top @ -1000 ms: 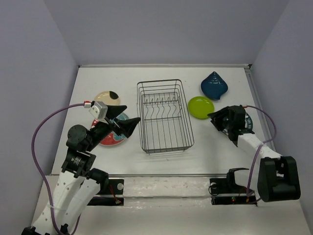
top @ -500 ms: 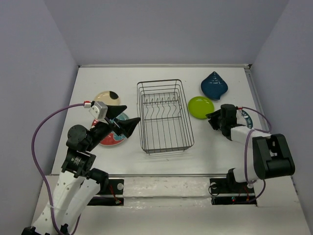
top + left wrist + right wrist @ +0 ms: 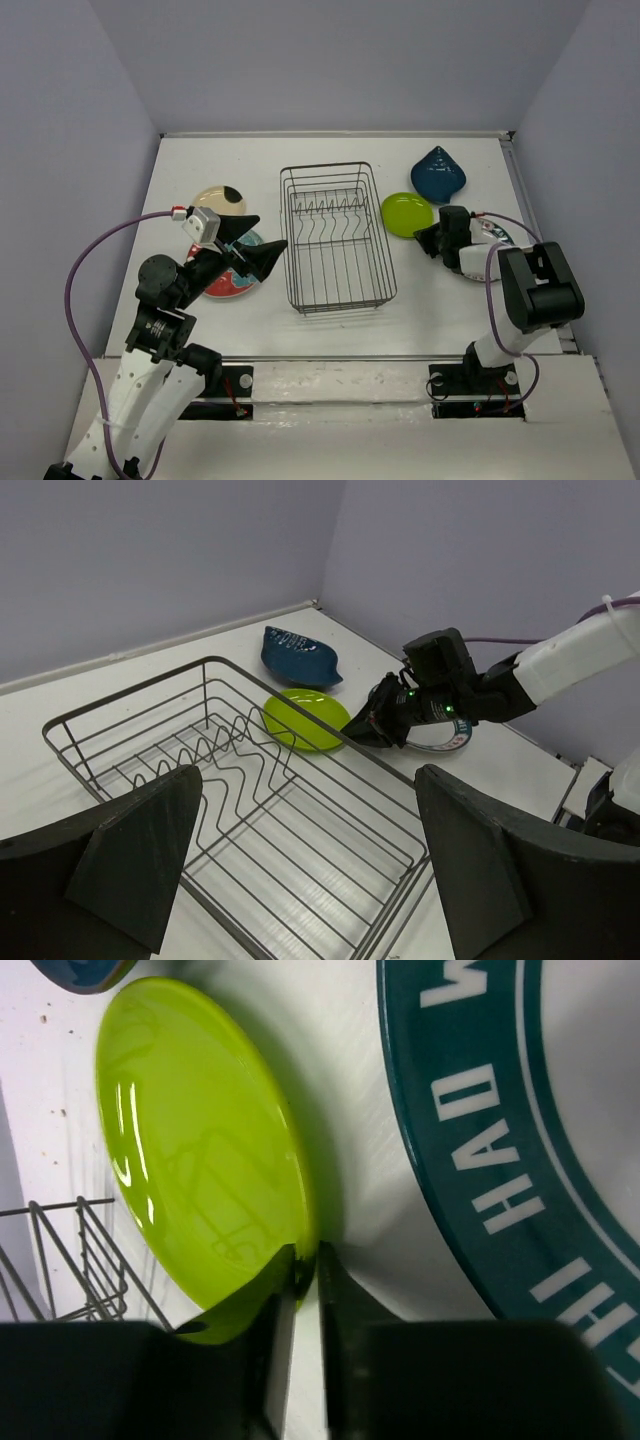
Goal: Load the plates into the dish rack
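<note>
Jaws of the left gripper (image 3: 268, 235) stand spread wide, holding nothing, over the red round plate with teal floral centre (image 3: 225, 283), just left of the dark wire dish rack (image 3: 340, 262). Right of the rack, the right gripper (image 3: 305, 1260) is clamped on the rim of the lime green round plate (image 3: 200, 1140). The dark blue teardrop dish (image 3: 437, 175) lies just beyond.

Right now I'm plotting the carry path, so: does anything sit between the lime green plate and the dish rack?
Nothing visible does. The right gripper is shut on the lime green plate's rim, and only bare table separates it from the dish rack. The dark blue teardrop dish lies behind the plate, off that line.
</note>
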`<state>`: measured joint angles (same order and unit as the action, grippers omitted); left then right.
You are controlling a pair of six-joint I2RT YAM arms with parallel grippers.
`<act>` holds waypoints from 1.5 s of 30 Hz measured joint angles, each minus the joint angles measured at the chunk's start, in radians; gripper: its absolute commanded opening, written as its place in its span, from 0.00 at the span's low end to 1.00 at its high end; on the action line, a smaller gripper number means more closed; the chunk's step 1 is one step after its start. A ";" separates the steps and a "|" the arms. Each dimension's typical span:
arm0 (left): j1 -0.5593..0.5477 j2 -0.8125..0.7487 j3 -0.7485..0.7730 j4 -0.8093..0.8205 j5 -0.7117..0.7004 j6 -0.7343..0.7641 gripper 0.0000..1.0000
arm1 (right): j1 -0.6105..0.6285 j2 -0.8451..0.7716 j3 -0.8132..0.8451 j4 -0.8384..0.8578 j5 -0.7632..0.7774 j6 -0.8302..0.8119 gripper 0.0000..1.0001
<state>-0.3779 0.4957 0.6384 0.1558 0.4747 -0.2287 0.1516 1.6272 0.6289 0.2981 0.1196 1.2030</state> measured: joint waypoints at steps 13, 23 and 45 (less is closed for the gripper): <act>0.000 0.007 0.000 0.000 0.000 0.000 0.99 | 0.150 -0.342 -0.082 -0.156 0.170 -0.062 0.07; 0.000 0.002 0.000 0.001 0.000 0.000 0.99 | 0.267 -0.571 0.261 -0.519 0.508 -0.464 0.07; -0.021 -0.023 0.000 0.001 -0.009 0.000 0.99 | 0.563 0.081 0.946 -1.080 0.727 -0.645 0.07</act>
<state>-0.3985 0.4732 0.6384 0.1570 0.4660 -0.2291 0.7147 1.7081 1.5753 -0.7822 0.8467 0.5575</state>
